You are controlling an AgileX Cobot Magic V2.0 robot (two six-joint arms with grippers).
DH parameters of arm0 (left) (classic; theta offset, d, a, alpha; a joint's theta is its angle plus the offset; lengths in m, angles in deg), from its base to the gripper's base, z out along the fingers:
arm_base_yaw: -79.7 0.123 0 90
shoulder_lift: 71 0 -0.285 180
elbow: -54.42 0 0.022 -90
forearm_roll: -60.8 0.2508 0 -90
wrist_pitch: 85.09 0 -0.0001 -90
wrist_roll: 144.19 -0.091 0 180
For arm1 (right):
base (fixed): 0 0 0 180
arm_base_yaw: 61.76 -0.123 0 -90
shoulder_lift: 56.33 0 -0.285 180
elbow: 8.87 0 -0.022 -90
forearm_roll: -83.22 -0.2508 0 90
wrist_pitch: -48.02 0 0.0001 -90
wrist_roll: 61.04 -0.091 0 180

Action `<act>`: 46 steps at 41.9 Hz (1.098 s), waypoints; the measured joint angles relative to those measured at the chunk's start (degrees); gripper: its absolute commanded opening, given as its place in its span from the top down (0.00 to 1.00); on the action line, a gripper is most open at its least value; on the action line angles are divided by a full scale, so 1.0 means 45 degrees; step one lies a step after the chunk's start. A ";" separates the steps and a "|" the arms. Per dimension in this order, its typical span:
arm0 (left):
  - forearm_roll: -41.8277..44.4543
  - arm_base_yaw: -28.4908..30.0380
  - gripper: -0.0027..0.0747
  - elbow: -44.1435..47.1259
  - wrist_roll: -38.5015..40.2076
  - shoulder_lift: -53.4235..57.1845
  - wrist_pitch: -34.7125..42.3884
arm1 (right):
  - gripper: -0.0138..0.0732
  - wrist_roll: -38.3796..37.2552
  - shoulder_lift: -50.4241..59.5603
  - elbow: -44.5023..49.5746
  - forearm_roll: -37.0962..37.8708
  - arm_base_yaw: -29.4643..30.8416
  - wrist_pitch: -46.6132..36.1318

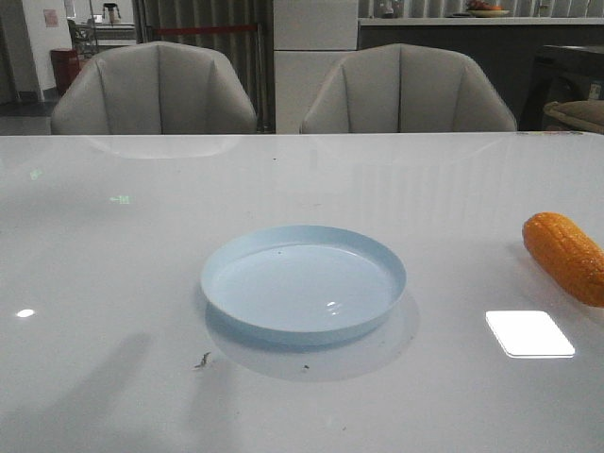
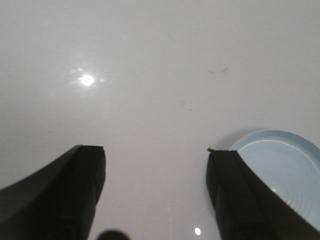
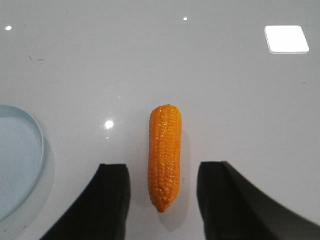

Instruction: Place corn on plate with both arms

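Plate (image 1: 304,283) sits mid-tabletop (image 1: 113,264), a bit toward the near edge, nothing in it. Corn (image 1: 566,257) lies flat on the tabletop at the right edge, well apart from the plate, partly cut off by the frame in the front view.

Right end effector (image 3: 162,185): fingers spread apart, hanging over the corn with the cob's tapered end between them. Fingers don't touch the cob; there is a gap on both sides. Cob's long axis runs roughly in line with the fingers. Plate rim shows at the side of the right wrist view, clear of the corn.

Left end effector (image 2: 155,170): fingers apart, nothing between them, bare tabletop beneath. Plate edge shows just beside one finger (image 2: 235,195) in the left wrist view; it's not touching.

Neither arm shows in the front view. Two grey chairs (image 1: 156,90) stand behind the far edge. Small dark specks (image 1: 202,360) on the tabletop near the plate's near-left side.
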 measured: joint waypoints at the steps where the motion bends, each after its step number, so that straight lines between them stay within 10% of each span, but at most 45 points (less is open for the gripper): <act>1: 0.0174 0.0103 0.33 0.0175 0.0078 0.0342 0.0006 | 0.35 0.0000 0.0000 0.0000 0.0000 0.0000 0.0000; 29: 0.1833 0.2025 0.33 1.6310 0.1177 1.1664 0.8850 | 0.35 0.0000 -0.0008 0.0000 -0.0020 0.0000 0.0740; 46: 0.1479 0.2025 0.33 1.7656 0.1209 1.2950 0.9636 | 0.35 0.0000 -0.2451 -0.3394 0.0156 0.0000 0.3119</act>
